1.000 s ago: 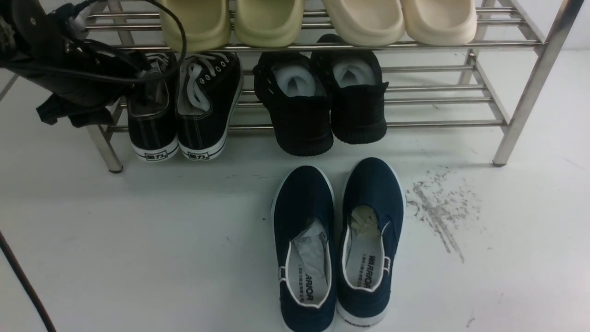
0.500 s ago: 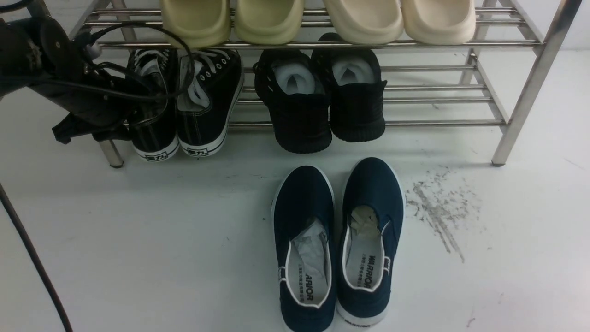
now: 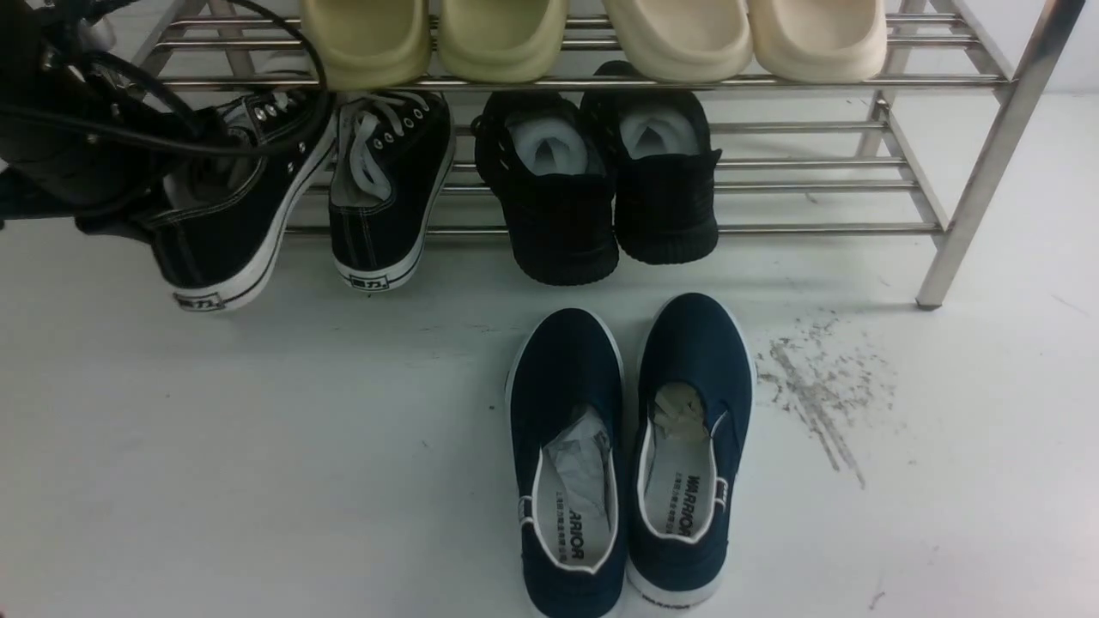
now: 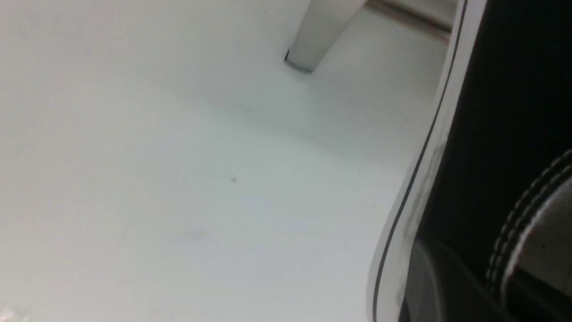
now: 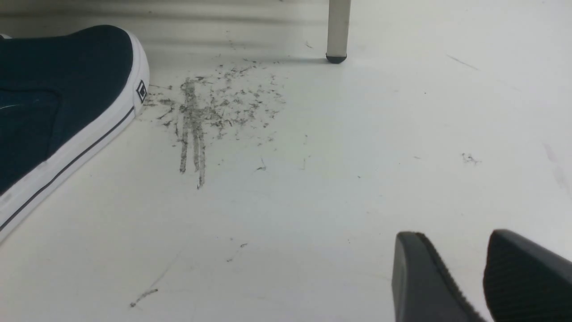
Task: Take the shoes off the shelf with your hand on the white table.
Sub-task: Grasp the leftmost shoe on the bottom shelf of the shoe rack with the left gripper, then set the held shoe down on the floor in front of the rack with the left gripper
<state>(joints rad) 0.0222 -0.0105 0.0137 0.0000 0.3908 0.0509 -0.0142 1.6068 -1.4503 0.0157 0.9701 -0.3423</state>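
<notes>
The shoes are black canvas sneakers with white laces. My left gripper, black with trailing cables, is shut on the left sneaker at its collar and holds it tilted, out in front of the shelf's left end. In the left wrist view its white sole and black side fill one edge, and the gripper pinches the shoe's wall. The other sneaker stands on the lower tier. My right gripper is open and empty, low over the white table.
All-black knit sneakers sit on the lower tier, and green and cream slippers on the top tier. Navy slip-ons stand on the table in front. Grey scuff marks lie right of them. A shelf leg stands at the right.
My left gripper has drawn the left sneaker off the lower tier, leftward and toward me, and tilted it. The other shoes have not moved.
</notes>
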